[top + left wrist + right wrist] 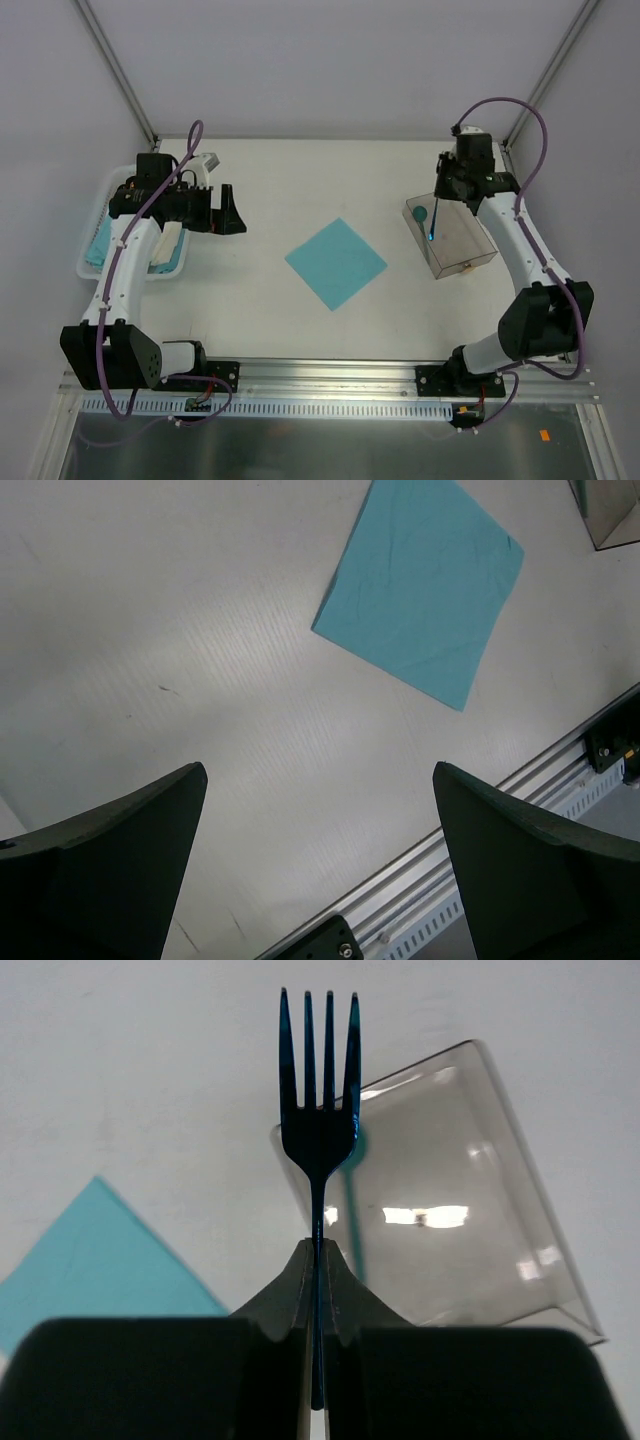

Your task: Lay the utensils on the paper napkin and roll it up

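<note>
The paper napkin [336, 263] lies flat on the table's middle, turned like a diamond; it also shows in the left wrist view [420, 590] and the right wrist view [90, 1260]. My right gripper [440, 195] [318, 1250] is shut on the thin handle of a teal-blue fork [319, 1110] [433, 225], held above a clear container [455, 240] [470, 1220], tines pointing away. Another teal utensil [421, 212] lies inside that container. My left gripper [238, 214] [320, 775] is open and empty, hovering left of the napkin.
A white basket [92, 268] with teal and white napkin bundles stands at the far left under my left arm. The metal rail [560, 775] runs along the table's near edge. Frame posts rise at the back corners.
</note>
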Tool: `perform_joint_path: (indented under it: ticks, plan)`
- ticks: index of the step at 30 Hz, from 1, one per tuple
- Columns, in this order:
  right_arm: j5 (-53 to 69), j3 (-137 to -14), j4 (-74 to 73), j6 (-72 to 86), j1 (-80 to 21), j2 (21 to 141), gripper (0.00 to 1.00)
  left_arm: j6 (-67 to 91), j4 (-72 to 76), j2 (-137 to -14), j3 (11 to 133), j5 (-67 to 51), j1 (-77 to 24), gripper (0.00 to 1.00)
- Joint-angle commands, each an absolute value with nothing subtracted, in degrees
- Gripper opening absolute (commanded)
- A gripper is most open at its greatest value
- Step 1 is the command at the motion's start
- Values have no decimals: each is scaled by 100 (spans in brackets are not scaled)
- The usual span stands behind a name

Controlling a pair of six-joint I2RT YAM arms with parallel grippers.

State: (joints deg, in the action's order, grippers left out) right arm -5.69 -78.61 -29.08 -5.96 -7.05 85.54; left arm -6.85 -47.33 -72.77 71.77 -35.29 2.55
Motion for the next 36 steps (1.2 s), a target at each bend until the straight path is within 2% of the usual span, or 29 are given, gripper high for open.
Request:
perform_joint_path:
  ticks: [1, 8, 14, 23, 36]
  plan:
    - [-229, -7699, -2952, 234, -1648, 8287, 0, -607, -4799, -7049, 7365, -3533, 316, 99]
    - [-404, -7988, -3155, 1378, -3084, 9192, 0, -484, -4799, -6856, 7207, -3358, 325, 99]
    - [-826, -9094, -3858, 2372, -3734, 10537, 0, -79, -4816, -6873, 7137, -2664, 316, 99]
    - [-870, -9896, -4060, 2742, -3981, 11636, 0, -79, -4834, -6917, 7049, -2584, 325, 99]
    - [-580, -10090, -4122, 2497, -3876, 12199, 0, -79, -4825, -7014, 7022, -2584, 316, 99]
